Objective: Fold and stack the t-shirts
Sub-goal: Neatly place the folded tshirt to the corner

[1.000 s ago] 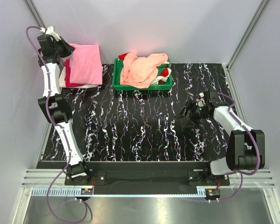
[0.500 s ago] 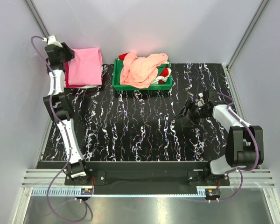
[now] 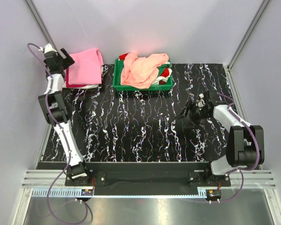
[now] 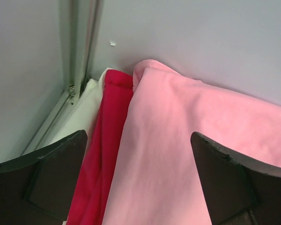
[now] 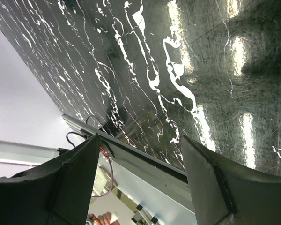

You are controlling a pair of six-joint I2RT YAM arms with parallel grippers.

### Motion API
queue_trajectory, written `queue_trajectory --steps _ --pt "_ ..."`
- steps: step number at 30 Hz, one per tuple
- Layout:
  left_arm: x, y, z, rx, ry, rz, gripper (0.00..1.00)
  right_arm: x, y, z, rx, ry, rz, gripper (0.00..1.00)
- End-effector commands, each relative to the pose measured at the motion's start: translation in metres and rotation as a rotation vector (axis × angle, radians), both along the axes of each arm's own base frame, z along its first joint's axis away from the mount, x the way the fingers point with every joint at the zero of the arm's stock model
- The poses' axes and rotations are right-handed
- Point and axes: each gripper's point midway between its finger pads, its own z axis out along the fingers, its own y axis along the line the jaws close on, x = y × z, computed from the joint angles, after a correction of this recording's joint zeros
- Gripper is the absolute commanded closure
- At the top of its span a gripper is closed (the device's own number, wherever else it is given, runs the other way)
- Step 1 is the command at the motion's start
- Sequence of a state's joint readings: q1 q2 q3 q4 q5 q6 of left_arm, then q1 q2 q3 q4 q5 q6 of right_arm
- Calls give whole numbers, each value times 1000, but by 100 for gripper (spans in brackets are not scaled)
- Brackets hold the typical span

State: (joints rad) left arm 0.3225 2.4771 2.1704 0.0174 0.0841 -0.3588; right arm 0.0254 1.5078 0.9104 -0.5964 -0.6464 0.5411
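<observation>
Wide open and empty, left hand [image 3: 65, 57] hovers by pink t-shirt [image 3: 85, 65]; green tray [image 3: 116, 80] beside; right hand [image 3: 189, 112] open, seemingly empty.

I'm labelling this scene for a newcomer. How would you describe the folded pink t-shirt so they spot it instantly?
Start at the black marbled table and go to its far left corner, left of the green tray. A small stack of folded shirts lies there; the pink t-shirt is the top one, bubblegum pink over a crimson shirt and a white shirt.

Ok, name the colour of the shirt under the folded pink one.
Crimson folded cotton t-shirt, clearest in left wrist view.
</observation>
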Motion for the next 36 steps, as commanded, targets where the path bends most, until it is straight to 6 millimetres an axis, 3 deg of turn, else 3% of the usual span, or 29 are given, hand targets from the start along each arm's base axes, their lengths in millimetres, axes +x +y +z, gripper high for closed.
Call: queue_trajectory --steps 1,2,4,9,22,27,30,33,36 --pt "-37 12 150 46 -246 46 1 8 3 28 1 -105 19 23" --pt "-44 10 132 20 -200 41 1 7 3 33 1 -122 19 23" --pt "-58 9 125 -42 -158 22 1 4 3 36 -6 -127 17 22" --pt "-78 8 70 -186 -37 17 1 -5 3 43 -5 -149 19 22" --pt "-79 6 -50 -566 101 83 1 -11 2 40 -11 -141 22 21" --pt "-84 13 -77 -596 133 182 1 -10 1 36 -17 -129 17 22" --pt "-106 12 -97 -599 251 288 1 -11 1 33 -19 -124 14 22" --pt "-131 24 -105 -520 312 438 1 -10 1 32 -16 -119 8 22" --pt "-137 24 -110 -503 327 457 1 -10 1 31 -15 -118 7 22"
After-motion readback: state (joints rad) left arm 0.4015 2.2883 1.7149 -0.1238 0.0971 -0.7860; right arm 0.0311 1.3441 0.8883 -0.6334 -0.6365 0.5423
